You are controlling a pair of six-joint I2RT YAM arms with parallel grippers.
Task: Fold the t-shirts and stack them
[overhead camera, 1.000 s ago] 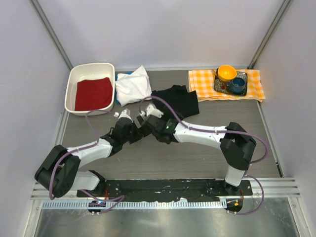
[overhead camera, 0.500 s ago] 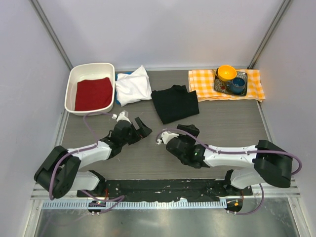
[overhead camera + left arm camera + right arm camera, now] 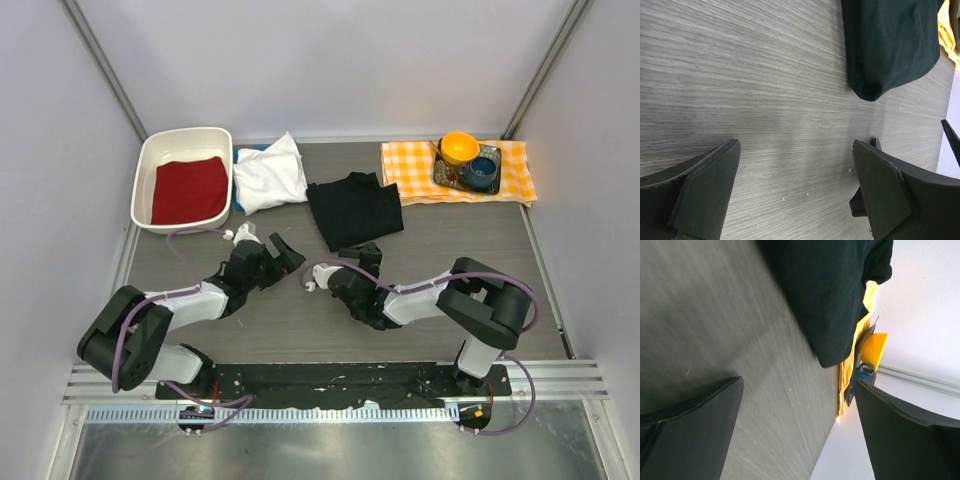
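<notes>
One second ago the right arm was stretched out to the black t-shirt point(image 3: 355, 208). Now it is pulled back toward its base, and the right gripper point(image 3: 338, 262) hangs over bare table at 6 o'clock of that shirt, jaws wide apart with nothing between them. The left gripper point(image 3: 265, 243) has hardly moved. It is released too, at about 8 o'clock of the shirt, and its wrist view shows only wood grain between the fingers.

The black t-shirt lies as a flat folded packet in the middle of the far side of the table. To me this means its fold is finished and it waits to be stacked. The white t-shirt point(image 3: 268, 175) lies at its 10 o'clock, just beside it, with a thin blue edge point(image 3: 248, 150) showing at its far left corner.

The white tub point(image 3: 140, 190) at 9 o'clock of the white shirt holds a red cloth point(image 3: 188, 190). At 2 o'clock of the black shirt, the orange checked cloth point(image 3: 410, 175) carries a small tray point(image 3: 448, 178) with an orange bowl point(image 3: 459, 147) and a blue cup point(image 3: 482, 172).
</notes>
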